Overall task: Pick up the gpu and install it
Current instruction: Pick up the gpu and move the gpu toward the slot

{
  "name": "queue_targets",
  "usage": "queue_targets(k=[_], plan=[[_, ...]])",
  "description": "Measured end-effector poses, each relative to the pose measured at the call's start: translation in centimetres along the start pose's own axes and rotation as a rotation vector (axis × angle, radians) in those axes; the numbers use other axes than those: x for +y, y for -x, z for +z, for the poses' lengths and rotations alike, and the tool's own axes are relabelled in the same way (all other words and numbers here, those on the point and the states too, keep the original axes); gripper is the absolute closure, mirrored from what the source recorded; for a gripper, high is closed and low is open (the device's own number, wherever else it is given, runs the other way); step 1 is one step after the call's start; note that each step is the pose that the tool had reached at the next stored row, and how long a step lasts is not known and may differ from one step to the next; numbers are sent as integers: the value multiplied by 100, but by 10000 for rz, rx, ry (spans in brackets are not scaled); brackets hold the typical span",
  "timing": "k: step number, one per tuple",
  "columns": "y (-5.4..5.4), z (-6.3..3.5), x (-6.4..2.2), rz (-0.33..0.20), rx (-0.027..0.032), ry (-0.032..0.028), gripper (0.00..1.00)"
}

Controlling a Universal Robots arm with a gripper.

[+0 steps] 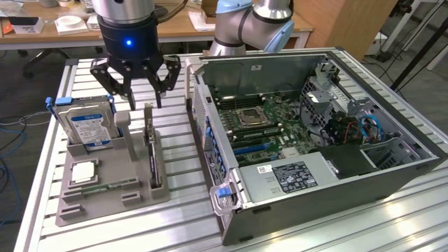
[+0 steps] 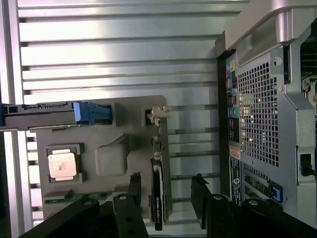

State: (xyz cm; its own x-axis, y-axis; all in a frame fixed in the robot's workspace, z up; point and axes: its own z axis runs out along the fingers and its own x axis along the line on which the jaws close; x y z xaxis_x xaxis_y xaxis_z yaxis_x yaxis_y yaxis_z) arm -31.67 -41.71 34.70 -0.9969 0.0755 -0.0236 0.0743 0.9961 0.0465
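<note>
The task looks barely begun, with nothing picked up and nothing installed. The gpu (image 1: pixel 150 144) stands on edge in a slot along the side of the holder (image 1: pixel 105 202) that faces the case (image 1: pixel 392 173), its metal bracket at the holder's far end in the exterior view. It seems fully seated, not lifted or tilted out. The gripper (image 1: pixel 145 100) hangs above that same side of the holder, over the bracket end of the card, with its fingers spread wide and nothing between them. In the wrist view the gripper (image 2: pixel 166 177) has one finger on each side of the gpu (image 2: pixel 157 203), apart from it, so the approach appears lined up but no contact is made. The hard drive (image 1: pixel 87 126) sits upright in its own slot on the side of the holder away from the case, untouched. The case lies open just beside the holder, and the board (image 1: pixel 263 128) inside shows no card fitted in its slots. By my reading, the grasp, the lift out of the holder, the carry to the case and the seating are all left to do.
</note>
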Motion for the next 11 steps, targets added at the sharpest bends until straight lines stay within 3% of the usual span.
queue_targets(k=[11], plan=[[1,66,-37,0,1,0,47]])
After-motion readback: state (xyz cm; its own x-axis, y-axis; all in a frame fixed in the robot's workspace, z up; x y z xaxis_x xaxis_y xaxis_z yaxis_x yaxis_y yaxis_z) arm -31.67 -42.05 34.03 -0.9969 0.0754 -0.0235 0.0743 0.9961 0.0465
